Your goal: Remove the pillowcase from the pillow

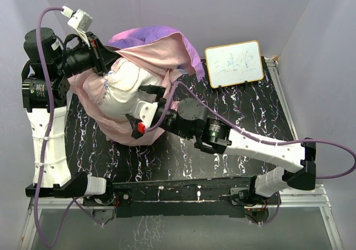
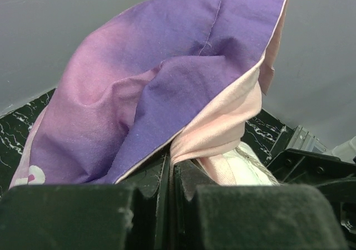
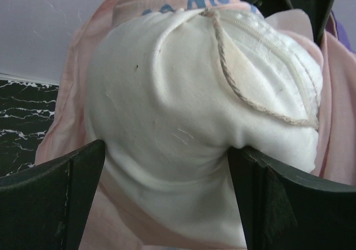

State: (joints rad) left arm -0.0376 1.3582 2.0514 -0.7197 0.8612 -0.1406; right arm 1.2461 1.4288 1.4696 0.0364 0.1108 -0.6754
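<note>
Item: pillowcase (image 1: 161,47), soft fabric, purple-pink outside, pale pink lining; bunched at the back left corner of the black white-veined table (image 1: 239,147), its open mouth turned toward the near edge.

Item: pillow (image 1: 125,88), plump plain white cloth, corded seam; one end bare, the rest inside the cover.

Left gripper (image 1: 108,58): fingers clamped tight on a fold of cover, held raised, judged as anchor so the pillow can be drawn out.

Right gripper (image 1: 146,102): spread wide, straddling the bare end, holding nothing; judged placed to pinch it.

Item: small framed whiteboard (image 1: 233,63), back right, well apart.

Left wrist and top views show the pinched fold (image 2: 183,144); right wrist view alone shows the seam and the spread fingers (image 3: 67,177); top view alone shows the layout.
</note>
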